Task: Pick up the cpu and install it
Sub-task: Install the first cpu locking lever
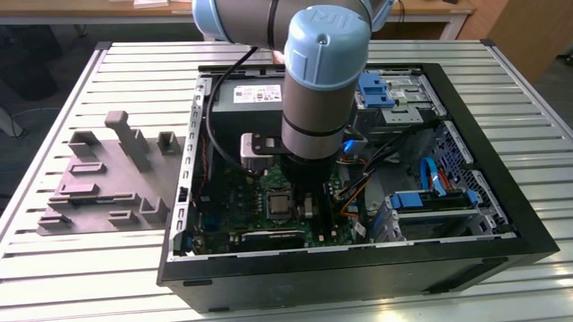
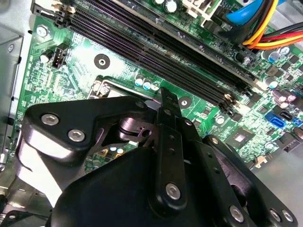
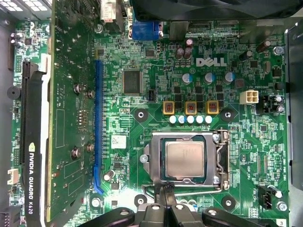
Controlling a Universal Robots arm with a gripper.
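Note:
The cpu, a small square chip with a silver-grey top, lies flat in the metal socket on the green motherboard, with the socket's frame around it. My gripper is shut with nothing between its fingers. Its tips stand at the socket frame's edge beside the cpu, and I cannot tell whether they touch it. In the second wrist view the gripper hangs just over the board, covering most of the socket. In the exterior view the arm reaches down into the open computer case, the gripper beside the socket.
A graphics card stands along one side of the socket, and memory slots run along another. Coloured cables and blue drive cages fill the case on the exterior view's right. A grey fixture plate lies outside on the slatted table.

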